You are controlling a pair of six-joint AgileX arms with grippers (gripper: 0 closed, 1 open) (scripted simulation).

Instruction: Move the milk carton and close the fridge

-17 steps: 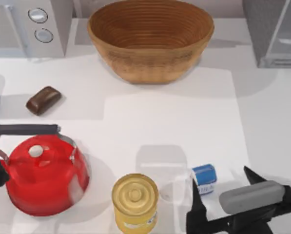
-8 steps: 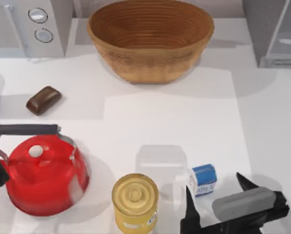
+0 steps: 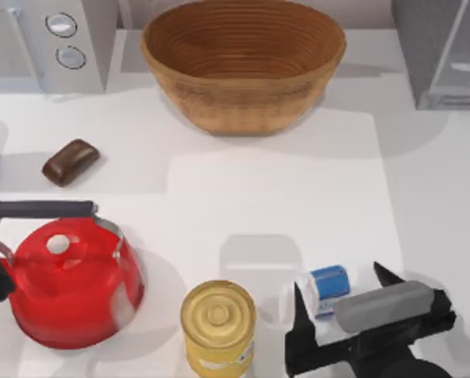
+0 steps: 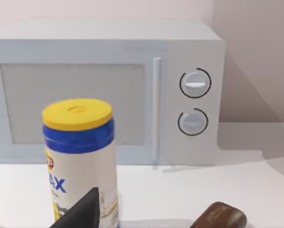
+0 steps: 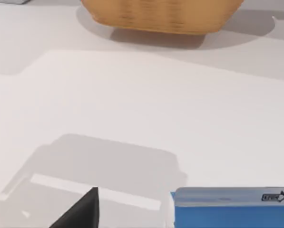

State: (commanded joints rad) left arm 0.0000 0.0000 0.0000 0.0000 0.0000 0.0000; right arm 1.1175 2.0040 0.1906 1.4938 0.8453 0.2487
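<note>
Since a second ago my right hand has slid toward the left along the near edge of the worktop, so its two dark fingers now straddle the milk carton. That hand is spread wide: one finger stands on the can's side of the carton, the other on its far right side, and I cannot tell whether either touches it. Part of the carton is hidden under the hand's grey body. From my right wrist, the carton's blue top sits close ahead, with one dark fingertip off to its side.

Just to the left of the carton stands the yellow can, and farther left the red kettle. A brown bar lies near the left edge, and the wicker basket sits at the back. At the back right corner the fridge stands with its door open.

My left arm is parked at the left edge, beside the kettle; my left wrist looks at a blue canister with a yellow lid in front of the microwave.
</note>
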